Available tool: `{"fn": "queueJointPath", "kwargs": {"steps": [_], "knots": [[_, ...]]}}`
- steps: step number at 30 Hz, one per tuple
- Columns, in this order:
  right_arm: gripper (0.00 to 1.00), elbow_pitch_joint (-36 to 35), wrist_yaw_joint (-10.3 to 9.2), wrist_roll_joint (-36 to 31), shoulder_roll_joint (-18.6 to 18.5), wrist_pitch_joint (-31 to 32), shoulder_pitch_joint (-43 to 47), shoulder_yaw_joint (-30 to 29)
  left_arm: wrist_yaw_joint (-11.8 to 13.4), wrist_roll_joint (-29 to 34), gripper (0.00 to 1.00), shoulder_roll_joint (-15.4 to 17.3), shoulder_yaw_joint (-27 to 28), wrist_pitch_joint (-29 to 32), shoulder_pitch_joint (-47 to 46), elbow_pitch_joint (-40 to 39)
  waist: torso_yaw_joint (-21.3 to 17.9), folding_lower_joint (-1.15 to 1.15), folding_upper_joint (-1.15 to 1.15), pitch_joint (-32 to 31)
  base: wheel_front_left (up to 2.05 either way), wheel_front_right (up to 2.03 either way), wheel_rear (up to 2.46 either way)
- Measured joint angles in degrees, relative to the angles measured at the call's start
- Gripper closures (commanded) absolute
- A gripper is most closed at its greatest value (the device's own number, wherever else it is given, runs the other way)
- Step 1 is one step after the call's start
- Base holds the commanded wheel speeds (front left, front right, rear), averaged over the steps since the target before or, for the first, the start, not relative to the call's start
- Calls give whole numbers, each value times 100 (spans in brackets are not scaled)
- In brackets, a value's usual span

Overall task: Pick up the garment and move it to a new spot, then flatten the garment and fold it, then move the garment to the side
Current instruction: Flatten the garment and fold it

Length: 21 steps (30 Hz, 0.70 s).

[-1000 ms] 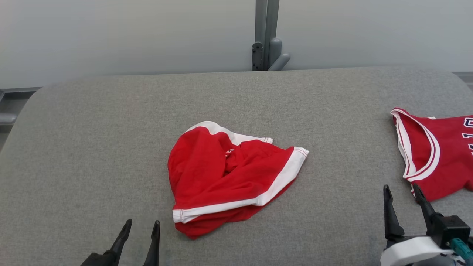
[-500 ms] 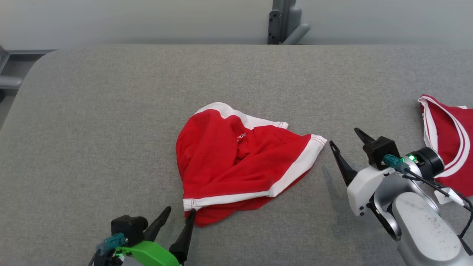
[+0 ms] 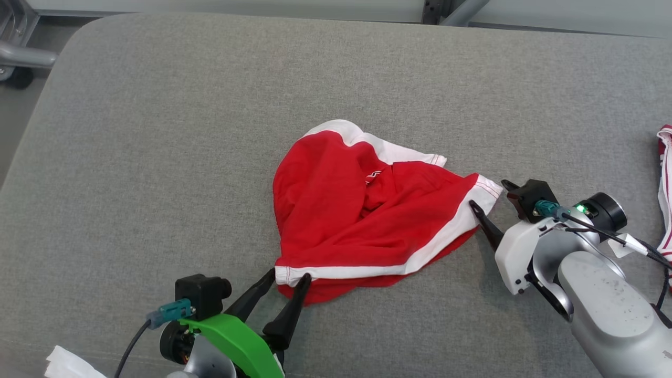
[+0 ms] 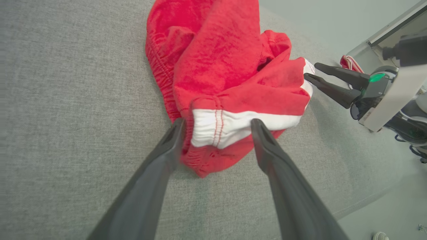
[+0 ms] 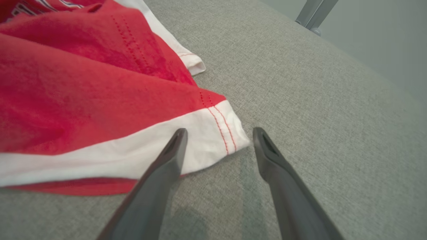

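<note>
The garment (image 3: 362, 215) is a crumpled pair of red shorts with white hems, lying mid-table. My left gripper (image 3: 289, 275) is open at its near left corner. In the left wrist view the fingers straddle the white hem corner (image 4: 217, 128) of the garment (image 4: 217, 60) with nothing gripped. My right gripper (image 3: 487, 193) is open at the right hem corner. The right wrist view shows that corner (image 5: 230, 140) of the garment (image 5: 83, 100) between the right gripper's (image 5: 219, 133) two fingers. The right gripper (image 4: 312, 71) also appears in the left wrist view.
The grey padded table (image 3: 157, 131) has a rounded left edge, with a metal frame (image 3: 21, 52) beyond it. A second red and white garment (image 3: 665, 184) lies at the far right edge. Something white (image 3: 65, 365) sits at the bottom left.
The camera has tilted down and shifted. Both arms have reached forward: the left gripper to the garment's near left corner, the right gripper to its right hem corner. Both stay open.
</note>
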Motion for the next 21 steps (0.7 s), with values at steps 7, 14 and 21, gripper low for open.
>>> {"fn": "queueJointPath", "kwargs": {"steps": [7,14,21], "knots": [[0,257,0,63,-99,-99,-231,234,1,-250,0,52,-197,-34,-128,40,27,0,0,130,0,0,0],[0,406,0,212,-113,-254,-339,428,0,-311,0,103,-308,-127,-194,135,28,0,0,169,0,0,0],[0,499,0,258,-93,-394,-422,556,1,-353,0,119,-369,-186,-231,190,12,0,0,187,0,0,0]]}}
